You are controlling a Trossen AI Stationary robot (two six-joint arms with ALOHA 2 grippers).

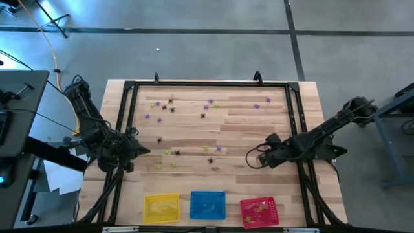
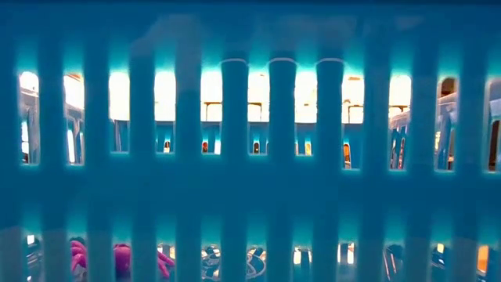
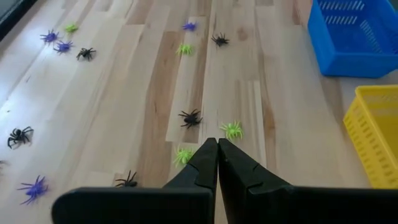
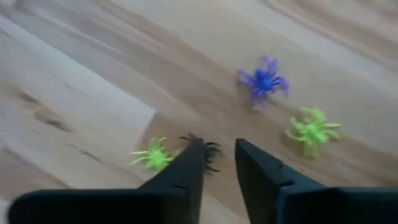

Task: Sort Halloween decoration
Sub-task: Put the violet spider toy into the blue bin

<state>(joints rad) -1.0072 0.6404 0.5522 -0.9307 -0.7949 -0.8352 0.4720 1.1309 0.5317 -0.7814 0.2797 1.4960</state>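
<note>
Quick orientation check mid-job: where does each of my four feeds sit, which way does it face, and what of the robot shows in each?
High view: overhead, straight down on the wooden table; both arms, left hand, right hand.
Low view: at table height, pressed against the blue basket wall; no robot visible.
Left wrist view: past the shut left hand toward spiders, blue basket, yellow basket.
Right wrist view: down past the open right hand over a black spider.
Shared: high and left wrist views both show the blue basket.
</note>
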